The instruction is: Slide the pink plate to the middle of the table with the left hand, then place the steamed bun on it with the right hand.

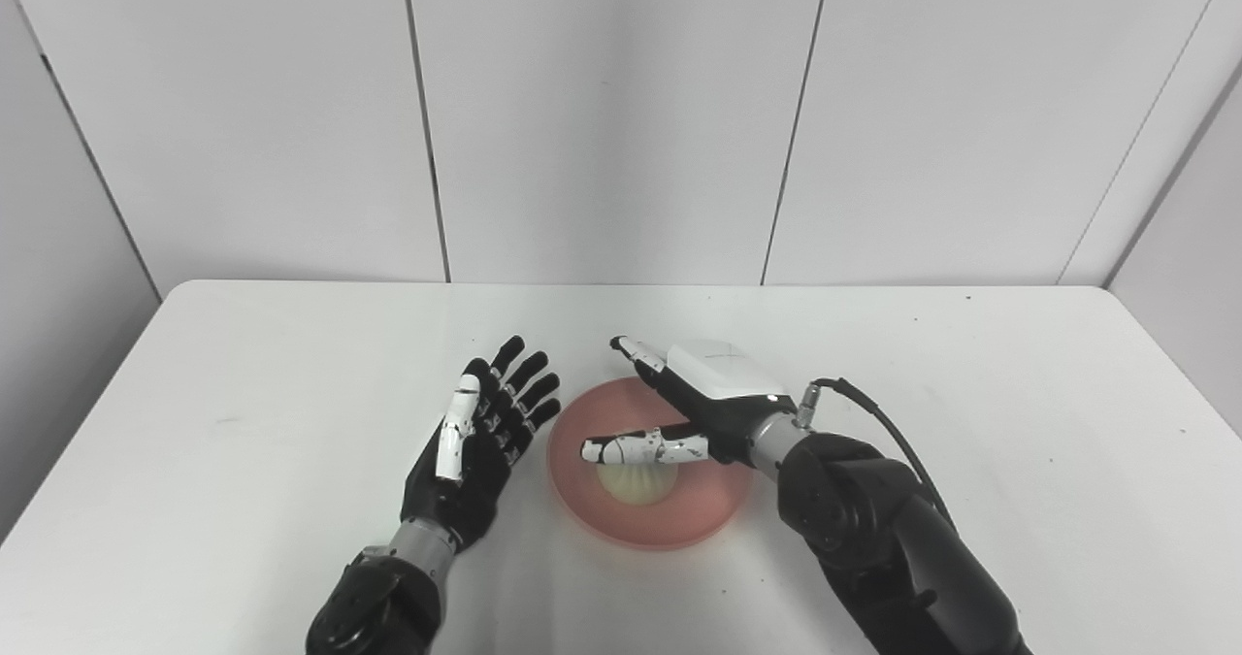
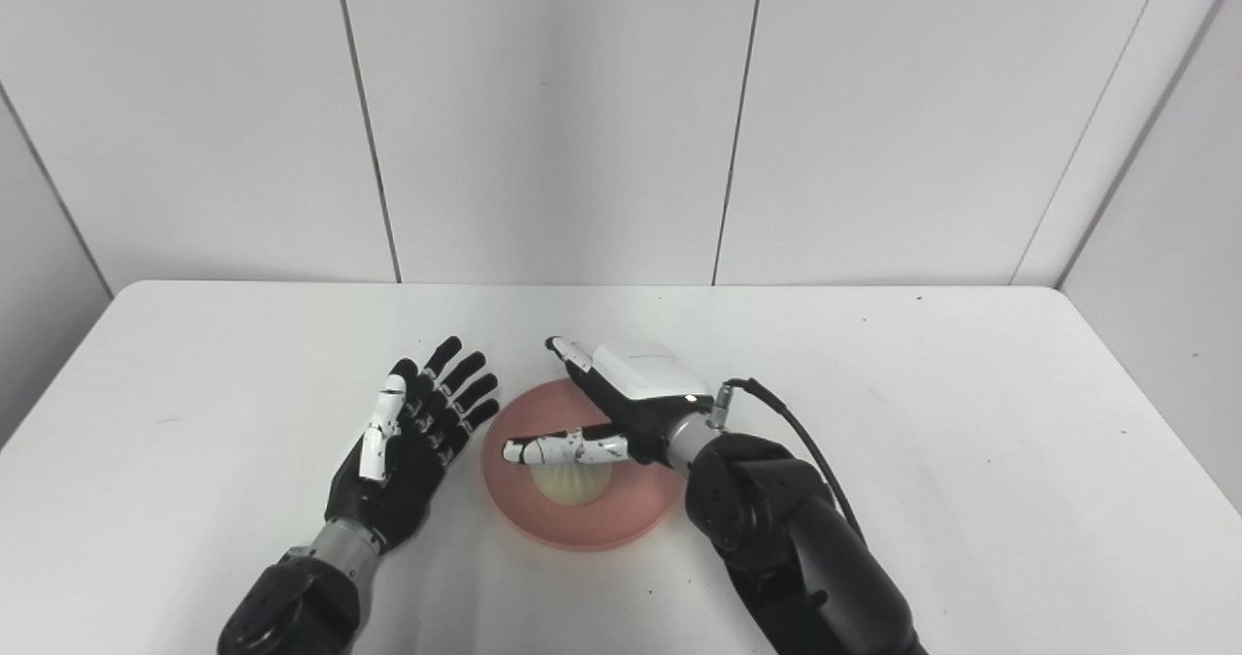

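Note:
The pink plate (image 1: 699, 519) lies on the white table near its middle front. A pale steamed bun (image 1: 636, 483) rests on the plate. My right hand (image 1: 694, 398) hovers over the plate with fingers spread, open; its thumb crosses just above the bun and hides the bun's top. My left hand (image 1: 485, 432) lies just left of the plate's rim, palm up, fingers apart and open, holding nothing. In the right eye view the plate (image 2: 621, 524), bun (image 2: 571, 481), right hand (image 2: 621, 393) and left hand (image 2: 412, 432) stand the same way.
The white table (image 1: 243, 422) stretches wide to both sides, its back edge meeting grey wall panels (image 1: 611, 121). A black cable (image 1: 878, 417) loops off my right wrist.

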{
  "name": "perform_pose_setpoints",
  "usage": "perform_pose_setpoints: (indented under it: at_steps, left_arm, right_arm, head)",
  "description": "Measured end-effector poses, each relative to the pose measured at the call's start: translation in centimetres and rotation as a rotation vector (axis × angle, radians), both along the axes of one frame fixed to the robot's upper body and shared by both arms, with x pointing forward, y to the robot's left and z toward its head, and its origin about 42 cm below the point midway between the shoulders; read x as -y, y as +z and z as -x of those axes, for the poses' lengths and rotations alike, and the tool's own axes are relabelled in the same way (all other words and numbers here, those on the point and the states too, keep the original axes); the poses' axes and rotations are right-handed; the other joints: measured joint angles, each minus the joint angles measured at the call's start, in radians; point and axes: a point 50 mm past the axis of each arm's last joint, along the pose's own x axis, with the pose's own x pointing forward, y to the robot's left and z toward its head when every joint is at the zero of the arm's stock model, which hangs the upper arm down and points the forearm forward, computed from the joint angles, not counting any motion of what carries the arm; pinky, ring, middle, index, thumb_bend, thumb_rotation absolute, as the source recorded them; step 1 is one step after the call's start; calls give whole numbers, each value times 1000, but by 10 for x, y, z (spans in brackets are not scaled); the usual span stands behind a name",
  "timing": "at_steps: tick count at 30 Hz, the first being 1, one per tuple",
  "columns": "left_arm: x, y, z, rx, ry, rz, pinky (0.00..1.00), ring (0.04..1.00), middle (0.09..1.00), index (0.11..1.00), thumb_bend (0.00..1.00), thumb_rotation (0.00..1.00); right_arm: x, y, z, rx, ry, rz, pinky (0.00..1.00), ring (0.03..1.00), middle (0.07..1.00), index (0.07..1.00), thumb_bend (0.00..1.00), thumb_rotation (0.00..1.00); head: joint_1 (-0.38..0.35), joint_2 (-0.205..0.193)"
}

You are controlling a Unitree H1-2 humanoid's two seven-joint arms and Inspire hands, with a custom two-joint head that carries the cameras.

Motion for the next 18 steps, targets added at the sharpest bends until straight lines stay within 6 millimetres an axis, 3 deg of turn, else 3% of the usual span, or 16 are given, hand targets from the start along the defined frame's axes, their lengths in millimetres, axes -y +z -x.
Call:
perform_pose_setpoints:
  at_steps: [6,7,9,12,18]
  left_arm:
    - [-4,6,24,43,79,-119,1000,998,999,999,426,1000]
    - [-5,6,27,45,86,-128,1000,1000,1000,1000,430,1000]
    - [-6,7,30,52,108,-168,1000,1000,1000,1000,424,1000]
    - [-7,7,32,62,129,-207,1000,1000,1000,1000,417,1000]
    - [-6,6,35,97,150,-250,1000,1000,1000,1000,427,1000]
  right_arm:
    - [14,4,-3,90,0,-128,760,848,889,906,776,1000]
    - [15,5,-4,103,-1,-148,762,833,870,879,695,1000]
    - [19,6,-5,157,8,-238,760,828,864,866,633,1000]
    - [23,3,-8,256,2,-368,782,860,892,897,528,1000]
    - [33,-17,-4,365,-40,-541,923,976,993,993,555,1000]
  head:
    - [0,-3]
    - [0,-5]
    - [0,-6]
    - [-3,-11]
    - [-9,-15]
